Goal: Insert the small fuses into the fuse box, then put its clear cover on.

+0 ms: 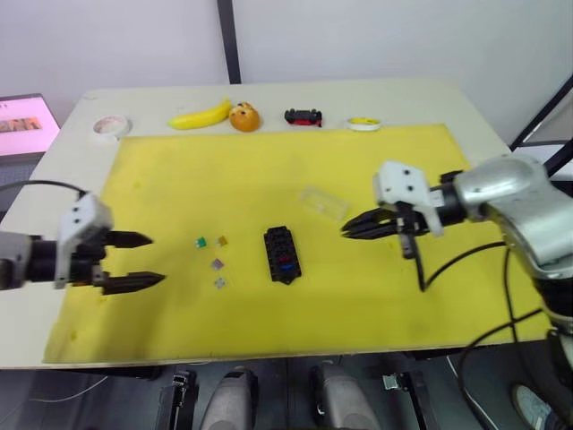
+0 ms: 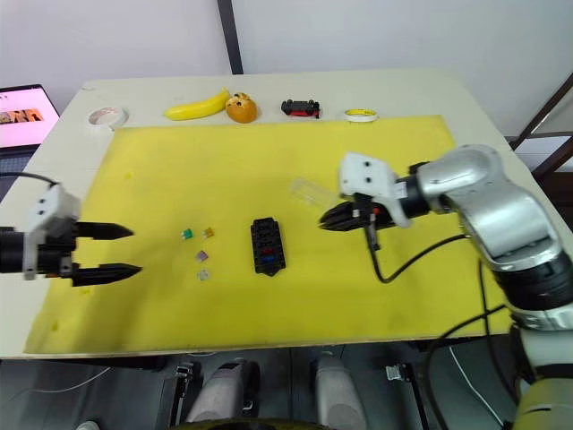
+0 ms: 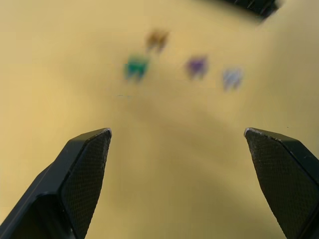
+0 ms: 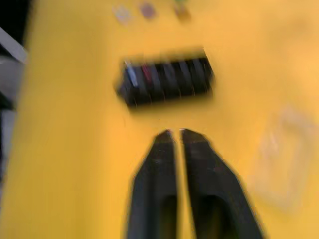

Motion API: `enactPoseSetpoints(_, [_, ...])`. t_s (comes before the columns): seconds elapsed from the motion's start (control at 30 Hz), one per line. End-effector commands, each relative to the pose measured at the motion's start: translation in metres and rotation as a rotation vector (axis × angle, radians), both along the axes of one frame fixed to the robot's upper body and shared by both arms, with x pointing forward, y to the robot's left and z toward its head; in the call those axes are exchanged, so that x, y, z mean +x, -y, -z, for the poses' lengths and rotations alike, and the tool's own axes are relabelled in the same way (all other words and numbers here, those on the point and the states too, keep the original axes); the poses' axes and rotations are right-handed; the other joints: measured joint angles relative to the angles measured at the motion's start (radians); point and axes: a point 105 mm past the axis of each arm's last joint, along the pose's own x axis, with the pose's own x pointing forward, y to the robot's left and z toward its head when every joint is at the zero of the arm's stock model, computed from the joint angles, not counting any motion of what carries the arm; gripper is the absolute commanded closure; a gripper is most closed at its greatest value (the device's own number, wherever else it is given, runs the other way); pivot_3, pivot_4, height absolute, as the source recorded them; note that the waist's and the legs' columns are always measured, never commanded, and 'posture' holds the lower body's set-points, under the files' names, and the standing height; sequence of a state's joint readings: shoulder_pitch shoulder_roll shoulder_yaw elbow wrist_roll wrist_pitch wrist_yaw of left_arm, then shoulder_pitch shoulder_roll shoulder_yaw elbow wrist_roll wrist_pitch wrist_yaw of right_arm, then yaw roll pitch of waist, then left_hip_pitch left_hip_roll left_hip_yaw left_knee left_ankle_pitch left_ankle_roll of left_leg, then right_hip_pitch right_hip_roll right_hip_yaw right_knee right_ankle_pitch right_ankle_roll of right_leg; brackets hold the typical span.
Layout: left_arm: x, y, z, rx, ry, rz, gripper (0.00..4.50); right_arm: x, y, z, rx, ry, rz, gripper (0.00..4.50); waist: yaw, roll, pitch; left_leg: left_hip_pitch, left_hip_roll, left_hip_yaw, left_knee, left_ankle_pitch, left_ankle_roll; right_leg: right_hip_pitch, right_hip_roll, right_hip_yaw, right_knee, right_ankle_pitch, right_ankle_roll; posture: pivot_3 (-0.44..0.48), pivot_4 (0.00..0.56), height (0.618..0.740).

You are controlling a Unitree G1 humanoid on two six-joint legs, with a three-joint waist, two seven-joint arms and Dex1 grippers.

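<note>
The black fuse box [image 1: 282, 253] lies mid-mat with a red and a blue fuse seated in its slots. To its left lie loose small fuses: green [image 1: 200, 242], amber [image 1: 222, 241], purple [image 1: 217, 263] and pale clear [image 1: 219, 282]. The clear cover [image 1: 322, 202] rests on the mat behind and right of the box. My left gripper [image 1: 157, 259] hovers open left of the loose fuses, which appear ahead of its fingers [image 3: 89, 164]. My right gripper [image 1: 344, 232] is shut and empty, right of the box and just in front of the cover, pointing at the box [image 4: 167, 79].
A yellow mat [image 1: 269, 161] covers the table. Along its far edge sit a banana [image 1: 200, 116], an orange [image 1: 243, 116], a black-and-red toy car [image 1: 303, 116] and a yellow tape roll [image 1: 363, 124]. A white tape roll [image 1: 110, 125] lies far left, with a screen [image 1: 25, 124] beyond the table edge.
</note>
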State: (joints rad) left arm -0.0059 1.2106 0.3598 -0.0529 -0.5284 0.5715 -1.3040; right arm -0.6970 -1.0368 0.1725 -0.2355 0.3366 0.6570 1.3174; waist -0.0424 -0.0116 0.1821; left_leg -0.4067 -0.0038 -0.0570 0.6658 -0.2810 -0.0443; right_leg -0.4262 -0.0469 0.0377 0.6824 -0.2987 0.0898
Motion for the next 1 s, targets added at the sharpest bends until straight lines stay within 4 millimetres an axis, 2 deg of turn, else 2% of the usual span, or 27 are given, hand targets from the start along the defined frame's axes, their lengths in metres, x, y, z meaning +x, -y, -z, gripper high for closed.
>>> enactPoseSetpoints(0.03, [-0.003,-0.017,-0.012,0.054,0.033,-0.015,0.00,0.002,0.020,-0.015,-0.016,0.082,0.036,2.11,0.000,0.000,0.000,0.000,0.000,0.000,0.000,0.000,0.000,0.000,0.000,0.000,0.000,0.000,0.000,0.000,0.150,0.740])
enactPoseSetpoints(0.17, [-0.001,-0.023,-0.013,0.056,0.039,-0.018,0.00,0.003,0.035,-0.011,-0.047,0.088,0.077,0.05,-0.001,0.000,0.000,0.000,0.000,0.000,0.000,0.000,0.000,0.000,0.000,0.000,0.000,0.000,0.000,0.000,0.150,0.740])
enactPoseSetpoints(0.27, [0.002,-0.018,-0.013,0.037,0.044,-0.001,0.00,0.002,0.033,-0.012,-0.041,0.099,0.073,0.05,-0.001,0.000,0.000,0.000,0.000,0.000,0.000,0.000,0.000,0.000,0.000,0.000,0.000,0.000,0.000,0.000,0.150,0.740])
enactPoseSetpoints(0.37, [0.008,-0.003,-0.012,-0.038,0.044,0.024,0.00,0.003,0.018,-0.017,-0.013,0.132,0.036,0.05,-0.001,0.000,0.000,0.000,0.001,0.000,0.000,0.000,0.000,0.000,0.000,0.000,0.000,0.000,0.000,0.000,0.150,0.740])
enactPoseSetpoints(0.5, [0.020,0.025,-0.011,-0.234,0.001,0.033,0.00,0.009,-0.018,-0.027,0.048,0.196,-0.043,0.05,-0.002,0.001,0.000,0.000,0.001,0.000,0.001,0.000,0.000,0.000,0.000,0.000,0.002,0.000,0.000,0.000,0.150,0.740])
enactPoseSetpoints(0.63, [0.020,0.041,-0.002,-0.320,-0.120,0.052,0.00,0.009,-0.056,-0.036,0.112,0.207,-0.122,0.05,-0.004,0.001,0.000,0.000,0.001,0.000,0.000,0.000,0.000,-0.001,0.001,0.001,0.002,0.000,0.000,0.000,0.150,0.740])
enactPoseSetpoints(0.77, [0.029,0.049,-0.005,-0.466,-0.264,-0.036,0.00,-0.001,-0.089,-0.038,0.163,0.212,-0.213,0.05,0.002,0.000,0.000,-0.001,0.000,-0.001,0.001,0.000,0.000,-0.002,0.000,0.001,0.003,0.000,0.000,0.000,0.150,0.740])
enactPoseSetpoints(0.87, [0.032,0.051,-0.009,-0.619,-0.386,-0.110,0.00,-0.005,-0.104,-0.040,0.189,0.222,-0.233,0.05,0.002,0.000,0.000,-0.001,0.000,-0.002,0.002,0.000,0.000,-0.001,0.000,0.000,0.003,0.000,0.000,0.000,0.150,0.740])
enactPoseSetpoints(1.0, [0.035,0.048,-0.003,-0.754,-0.529,-0.227,0.00,-0.009,-0.122,-0.045,0.207,0.232,-0.255,0.05,-0.002,0.000,0.000,-0.001,0.000,-0.003,0.002,0.000,0.000,-0.001,0.000,0.000,0.003,0.000,0.000,0.000,0.150,0.740])
